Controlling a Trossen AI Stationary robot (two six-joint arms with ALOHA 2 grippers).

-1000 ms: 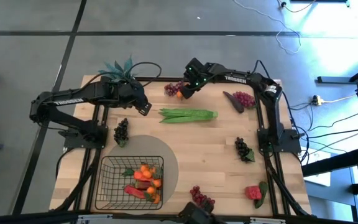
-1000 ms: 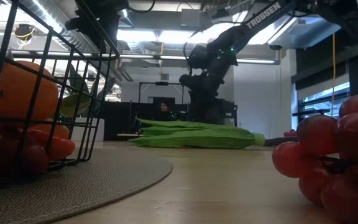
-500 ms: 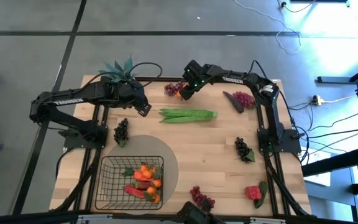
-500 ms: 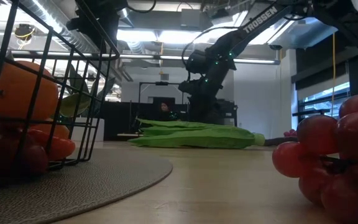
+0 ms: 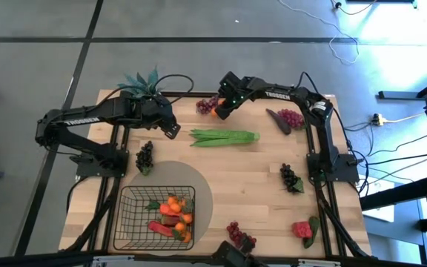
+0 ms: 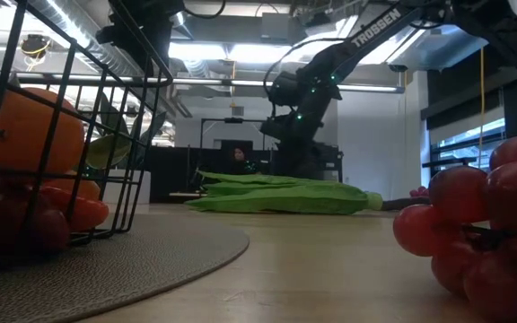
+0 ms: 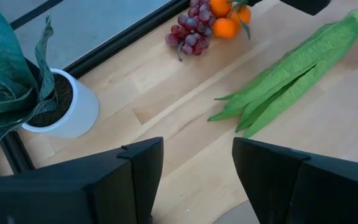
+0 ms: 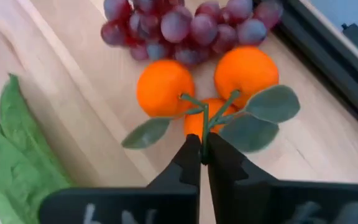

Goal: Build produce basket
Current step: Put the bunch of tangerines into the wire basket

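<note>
Potted plant (image 5: 145, 80), teal leaves, white pot (image 7: 67, 109): sitting at table's far-left corner, leaves hanging over edge.
Round grey mat (image 5: 199, 182): lying flat on front-left part of tabletop.
Wood table (image 5: 250, 178): pale planks, dark frame rails running round it.
Cables (image 5: 391, 152): trailing across grey floor to the right w/ white plug (image 5: 377, 119).

Tangerines (image 8: 211, 82) lie just ahead of the right gripper (image 8: 202, 152), grapes (image 8: 188, 23) beyond them, bean pods (image 8: 11, 162) beside.
</note>
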